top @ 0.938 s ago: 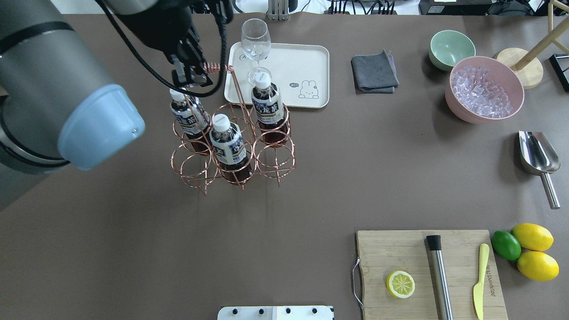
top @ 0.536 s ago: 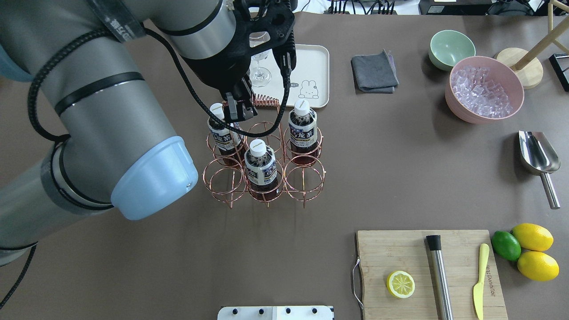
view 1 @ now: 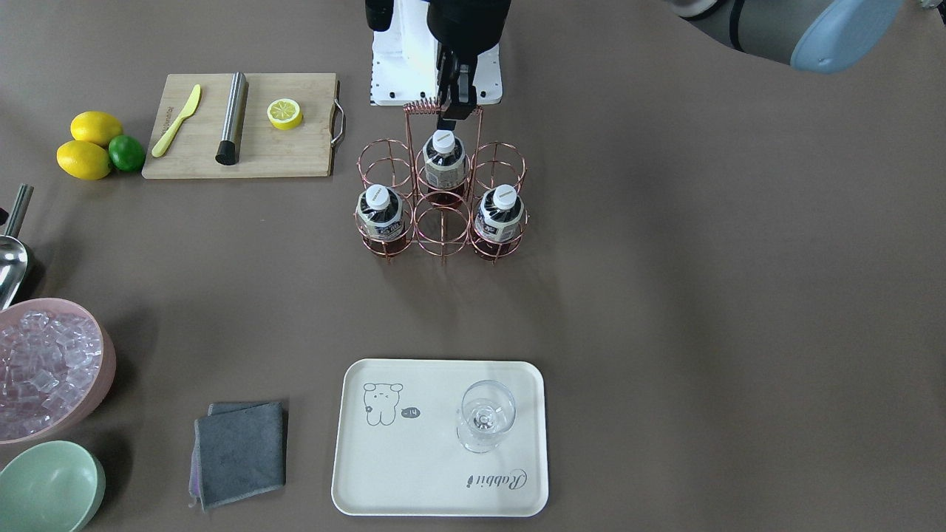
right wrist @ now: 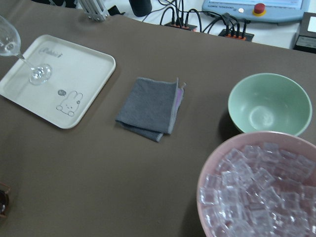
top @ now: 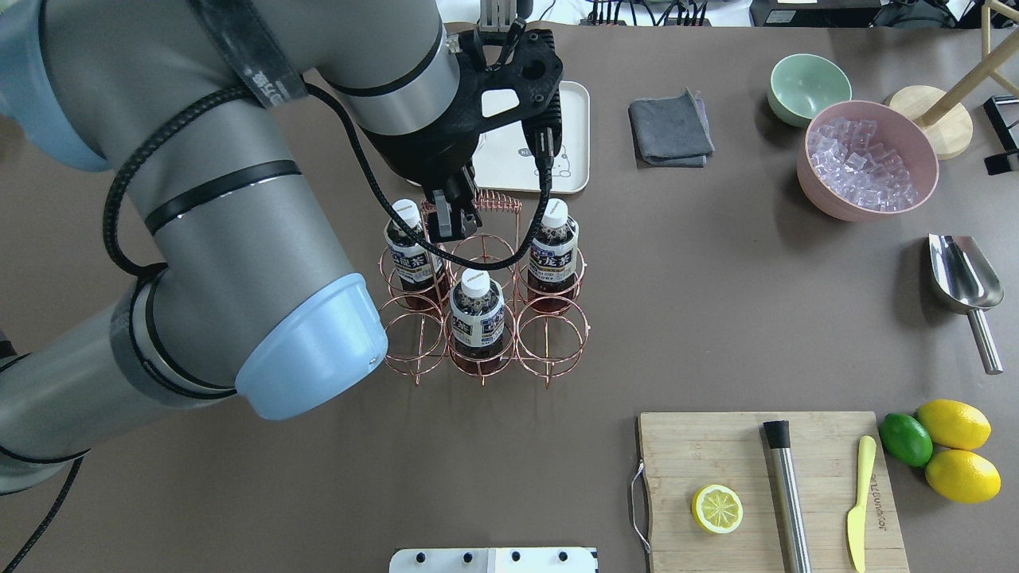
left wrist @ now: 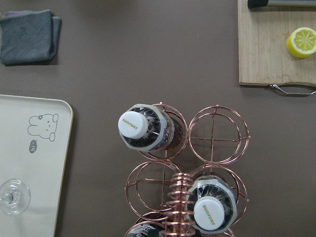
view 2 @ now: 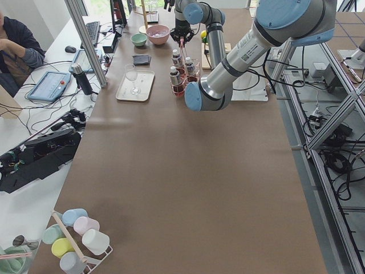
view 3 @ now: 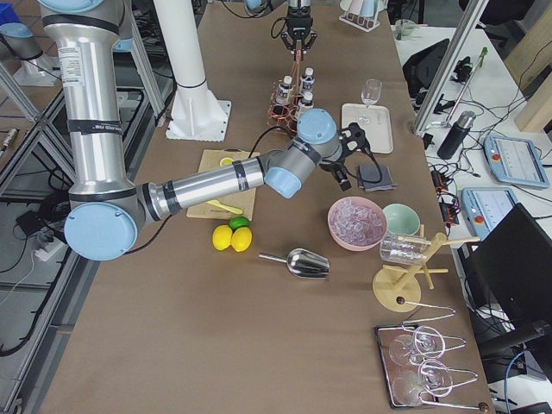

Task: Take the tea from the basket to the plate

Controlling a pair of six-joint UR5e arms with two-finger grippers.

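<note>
The copper wire basket (top: pixel 486 306) stands between the robot and the cream plate (top: pixel 575 119). It holds three tea bottles (top: pixel 476 314) (top: pixel 408 247) (top: pixel 553 243), each upright in a ring. My left gripper (top: pixel 447 223) is shut on the basket's coiled handle (top: pixel 497 199), also in the front view (view 1: pixel 452 112). I cannot tell if the basket touches the table. The plate (view 1: pixel 414 458) holds only a wine glass (view 1: pixel 484 421). My right gripper (view 3: pixel 343 168) shows only in the exterior left and right views, high above the table; I cannot tell its state.
A grey cloth (top: pixel 671 127), a mint bowl (top: pixel 808 87) and a pink bowl of ice (top: pixel 868 159) lie right of the plate. A metal scoop (top: pixel 963 278) is at the right edge. The wooden cutting board (top: pixel 716 461) with a lemon half is at the front right.
My left gripper has carried the basket by its handle to the right and toward the robot, away from the plate's left side. The three bottles stayed in their rings.
</note>
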